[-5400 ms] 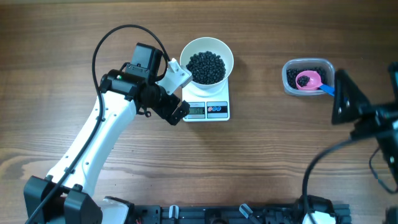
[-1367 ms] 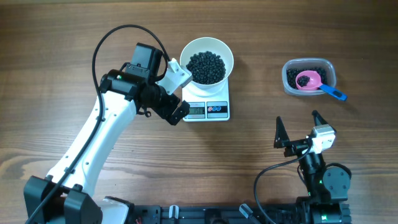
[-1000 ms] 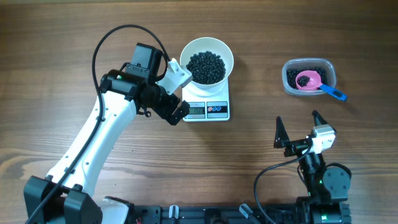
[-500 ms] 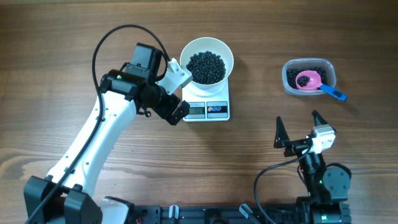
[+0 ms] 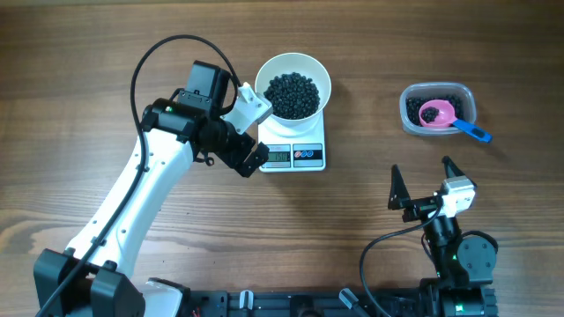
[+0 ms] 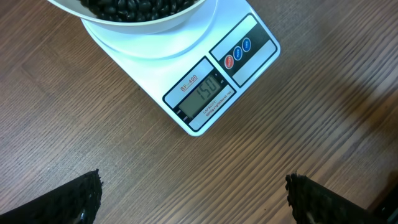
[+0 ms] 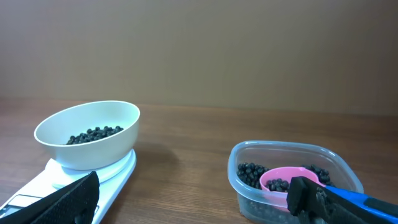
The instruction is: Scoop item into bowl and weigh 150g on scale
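Left wrist view: the left gripper (image 6: 195, 200) has its jaws wide apart and holds nothing, with only bare table (image 6: 93, 137) under it.
Right gripper: the right gripper (image 5: 421, 176) is also spread wide and empty, and it is drawn back near its base.
Scale: the scale (image 6: 205, 93) lies just ahead of the left gripper with its display end nearest, and the display reads 150.
Scale axis: its long side runs from the display away to the bowl end, roughly in line with the left gripper's reach.
Bowl: the bowl (image 5: 293, 60) sits on the far half of the scale, just beside the left gripper's white camera mount.
Item: the item (image 5: 293, 95) is heaped in the bowl, and more of it lies in the clear tub (image 5: 408, 119).
Scoop: the pink scoop (image 5: 436, 113) rests in the tub, and its blue handle points out over the rim towards the right arm's side.
Nearer arm: the left arm is nearer the scale and the right arm is nearer the tub, though well apart from it.
Judgement: the target weight looks met, so no further scoop seems needed.
Room: there is open wood between scale and tub and in front of both, so either arm can pull straight back. The left arm should mind the bowl rim.
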Controlling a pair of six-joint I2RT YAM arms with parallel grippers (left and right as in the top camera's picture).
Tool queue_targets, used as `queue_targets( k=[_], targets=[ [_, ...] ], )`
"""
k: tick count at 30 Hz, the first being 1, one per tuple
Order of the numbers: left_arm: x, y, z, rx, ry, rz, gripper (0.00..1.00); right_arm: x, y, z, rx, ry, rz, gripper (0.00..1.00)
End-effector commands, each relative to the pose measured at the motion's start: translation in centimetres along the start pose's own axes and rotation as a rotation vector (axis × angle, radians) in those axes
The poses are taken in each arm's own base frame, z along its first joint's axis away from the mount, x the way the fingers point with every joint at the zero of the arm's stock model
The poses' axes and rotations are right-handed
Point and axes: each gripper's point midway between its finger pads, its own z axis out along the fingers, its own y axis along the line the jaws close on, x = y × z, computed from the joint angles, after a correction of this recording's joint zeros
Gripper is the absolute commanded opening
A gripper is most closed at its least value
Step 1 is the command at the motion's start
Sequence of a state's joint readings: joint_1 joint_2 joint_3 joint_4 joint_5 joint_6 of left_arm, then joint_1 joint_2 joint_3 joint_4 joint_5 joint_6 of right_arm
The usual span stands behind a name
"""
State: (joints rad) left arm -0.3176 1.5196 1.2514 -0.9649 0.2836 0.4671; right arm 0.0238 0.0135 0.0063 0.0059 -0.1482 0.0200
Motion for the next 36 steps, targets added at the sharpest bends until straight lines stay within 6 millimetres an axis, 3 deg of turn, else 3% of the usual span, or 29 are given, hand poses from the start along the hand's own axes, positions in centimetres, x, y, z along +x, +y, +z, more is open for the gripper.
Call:
queue_targets(
  k=[1, 23, 26, 31, 36],
  targets=[
    [-0.2, 0.0, -0.1, 0.010, -0.008, 0.011, 1.00, -0.2, -0.2, -0.1, 0.014, -0.011, -0.019, 1.00],
    [-0.6, -0.8, -0.6, 0.011, -0.026, 0.038, 1.00, -0.2, -0.2, -0.1, 0.014, -0.011, -0.019, 1.00],
    [-1.1, -1.1, -2.0, -0.006, -0.068, 0.051, 1.00, -0.2, -0.2, -0.1, 0.014, -0.011, -0.019, 1.00],
    [-1.9, -2.0, -6.4, -0.061, -0.195, 0.089, 1.00, -0.2, -0.2, -0.1, 0.014, -0.011, -0.019, 1.00],
    [-3.2, -2.5, -13.3, -0.177, -0.424, 0.137, 1.00, -0.2, -0.2, -0.1, 0.014, -0.011, -0.019, 0.99]
  ],
)
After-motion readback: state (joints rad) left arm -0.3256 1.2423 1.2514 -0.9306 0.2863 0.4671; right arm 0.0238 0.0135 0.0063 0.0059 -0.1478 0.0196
